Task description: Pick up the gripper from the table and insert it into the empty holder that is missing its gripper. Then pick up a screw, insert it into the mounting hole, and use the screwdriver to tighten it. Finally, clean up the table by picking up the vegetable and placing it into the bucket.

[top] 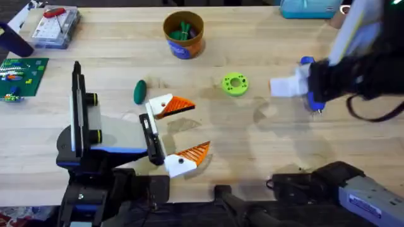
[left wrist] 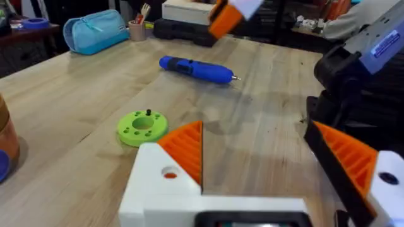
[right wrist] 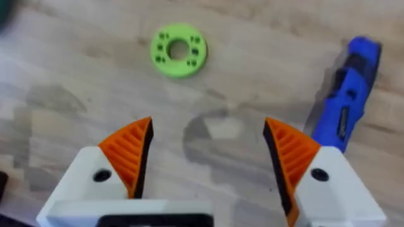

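The vegetable [top: 139, 91], a dark green oval, lies on the table [top: 252, 145] just beyond the left gripper [top: 180, 129], close to its far finger. The bucket [top: 183, 34] stands farther out past the vegetable, upright, with green pieces inside. The left gripper rests low near the table with its jaws spread wide, holding nothing; both white-and-orange fingers sit on the black holder [top: 150, 135] bar. Ahead of its fingertips, toward the right arm, lies a green ring [top: 235, 84] with small holes, flat on the wood; in the left wrist view a dark screw stands in one hole. The blue screwdriver [top: 310, 85] lies on the table past the ring, beneath the right gripper [right wrist: 208, 142]. The right gripper hangs above the table, jaws wide apart and empty, with the screwdriver just beside one finger and the ring ahead between the fingertips.
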Available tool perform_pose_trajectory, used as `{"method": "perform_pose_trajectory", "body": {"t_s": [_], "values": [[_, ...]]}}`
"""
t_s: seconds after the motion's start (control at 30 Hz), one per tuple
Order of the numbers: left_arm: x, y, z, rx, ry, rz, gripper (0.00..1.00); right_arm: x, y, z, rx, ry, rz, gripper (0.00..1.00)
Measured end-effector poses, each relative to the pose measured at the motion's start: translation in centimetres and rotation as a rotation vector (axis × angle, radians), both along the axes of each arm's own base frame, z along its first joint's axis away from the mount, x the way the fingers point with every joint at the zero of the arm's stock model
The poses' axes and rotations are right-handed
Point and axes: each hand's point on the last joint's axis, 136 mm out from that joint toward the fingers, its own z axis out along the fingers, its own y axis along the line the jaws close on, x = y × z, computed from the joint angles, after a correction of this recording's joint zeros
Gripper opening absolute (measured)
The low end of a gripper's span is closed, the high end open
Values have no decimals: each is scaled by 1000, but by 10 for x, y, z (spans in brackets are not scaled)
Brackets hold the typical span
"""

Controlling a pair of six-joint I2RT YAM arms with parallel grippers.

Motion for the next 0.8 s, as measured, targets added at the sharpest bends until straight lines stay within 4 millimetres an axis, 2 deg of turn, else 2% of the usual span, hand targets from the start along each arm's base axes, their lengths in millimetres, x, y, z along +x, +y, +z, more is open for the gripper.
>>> {"method": "perform_pose_trajectory", "body": {"t_s": [0.1, 0.33, 0.47, 0.67, 0.8], "values": [[0, 0, 0, 0, 0, 0, 990, -8, 0, -24, -17, 79, 5, 990], [0, 0, 0, 0, -1, 0, 990, -5, 13, -50, -80, 182, 86, 990], [0, 0, 0, 0, 0, 0, 990, 5, 17, -48, -135, 172, 107, 990], [0, 0, 0, 0, 0, 0, 990, 26, 29, -30, -140, 60, 121, 990], [0, 0, 0, 0, 0, 0, 990, 26, 28, -30, -144, 59, 119, 990]]}}
